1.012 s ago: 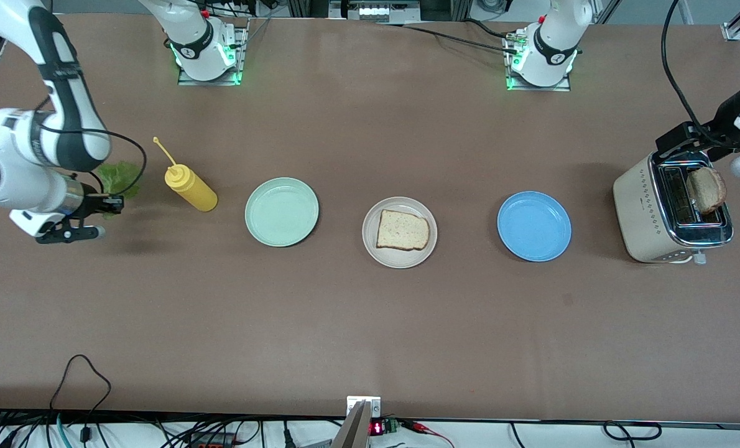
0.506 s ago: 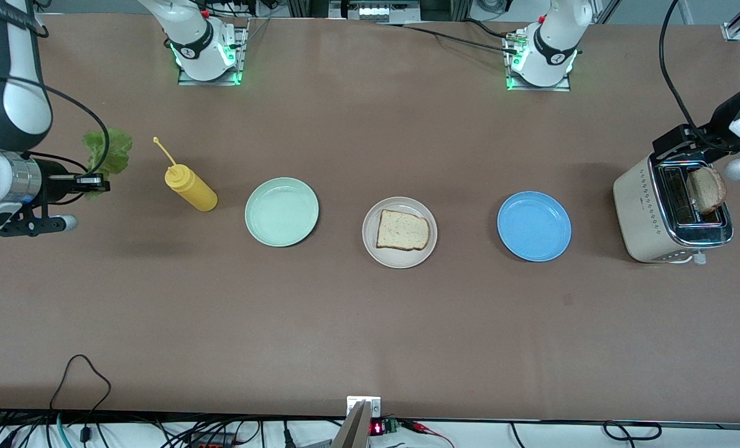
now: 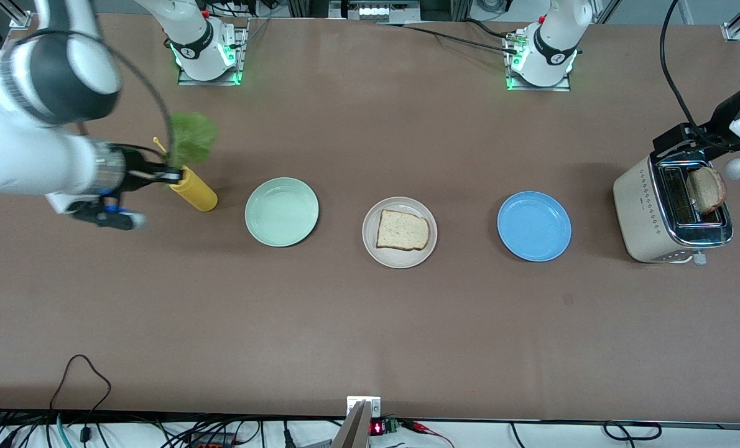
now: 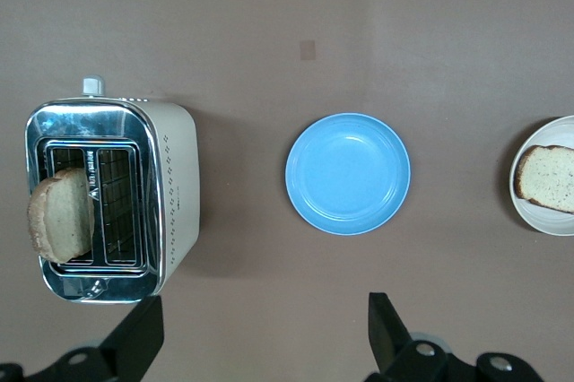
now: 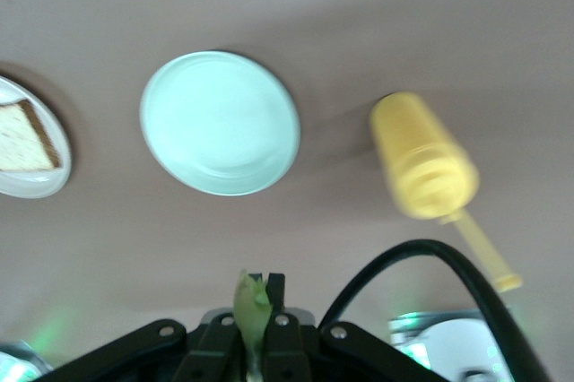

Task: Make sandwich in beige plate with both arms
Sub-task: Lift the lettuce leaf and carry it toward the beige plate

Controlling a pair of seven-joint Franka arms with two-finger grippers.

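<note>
Fingers of the right gripper [image 3: 174,176] have carried lettuce [image 3: 191,138] over the mustard bottle [image 3: 196,190].

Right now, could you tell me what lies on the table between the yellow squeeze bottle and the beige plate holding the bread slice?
The mint-green plate lies between the yellow squeeze bottle and the beige plate, empty, as the front view shows.

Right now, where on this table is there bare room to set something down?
The wide strip of table nearer the front camera than the row is bare. The row itself is crowded: mustard bottle, mint-green plate, beige plate with bread, blue plate, toaster.
</note>
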